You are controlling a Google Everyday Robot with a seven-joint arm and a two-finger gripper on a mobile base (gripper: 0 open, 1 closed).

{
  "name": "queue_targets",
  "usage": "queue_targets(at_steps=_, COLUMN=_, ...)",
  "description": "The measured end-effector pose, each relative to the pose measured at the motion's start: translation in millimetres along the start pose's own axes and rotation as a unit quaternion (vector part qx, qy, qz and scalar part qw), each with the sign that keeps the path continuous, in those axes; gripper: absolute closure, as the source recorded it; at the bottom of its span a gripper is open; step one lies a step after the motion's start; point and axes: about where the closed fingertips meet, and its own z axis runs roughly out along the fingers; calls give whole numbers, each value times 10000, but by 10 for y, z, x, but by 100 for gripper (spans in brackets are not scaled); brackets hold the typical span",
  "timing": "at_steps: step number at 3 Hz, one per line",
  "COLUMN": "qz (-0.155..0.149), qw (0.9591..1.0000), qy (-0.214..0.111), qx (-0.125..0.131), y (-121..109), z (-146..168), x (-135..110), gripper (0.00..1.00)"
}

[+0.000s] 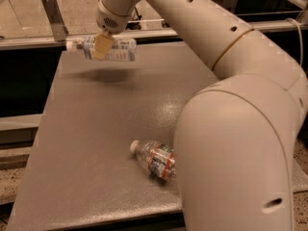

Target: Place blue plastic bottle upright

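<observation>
- Grey and speckled, the table [96, 177] filled most of the view, with a dark gap and a pale floor beyond its far edge.
- The gripper [102, 46] hung over the far left part of the table, its fingers closed around the middle of the blue bottle [122, 50].
- The blue bottle was clear of the surface and lay roughly level in the grasp, its white cap [72, 45] pointing left. A soft shadow [108, 75] sat on the table just below it.
- A clear bottle [156, 159] lay on its side near the front, just beside the bulky arm [231, 129] and well apart from the gripper.
- As I judged it, the grasp was made and the bottle was held in the air; turning it upright and setting it down were not yet done.
- The next move probably called for a wrist turn to bring the cap up and the base toward the table, then a slow descent until the base sat flat.
- Letting go would be safest only once the base was square on the table, since so light a bottle could tip over.
</observation>
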Motion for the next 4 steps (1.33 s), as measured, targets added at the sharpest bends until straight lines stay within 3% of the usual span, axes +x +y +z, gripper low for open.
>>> queue_targets(at_steps=1, qz=53, qw=9967, qy=-806, qx=113, y=-121, z=-319, x=-40, gripper=100)
queue_targets(at_steps=2, qz=141, qw=9817, qy=-1893, qx=131, y=-225, z=-641, x=-12, gripper=100)
queue_targets(at_steps=3, qz=175, qw=9776, qy=-2097, qx=60, y=-194, z=-709, x=-19, gripper=100)
queue_targets(at_steps=4, qz=169, qw=9780, qy=-2077, qx=61, y=-195, z=-692, x=-22, gripper=100)
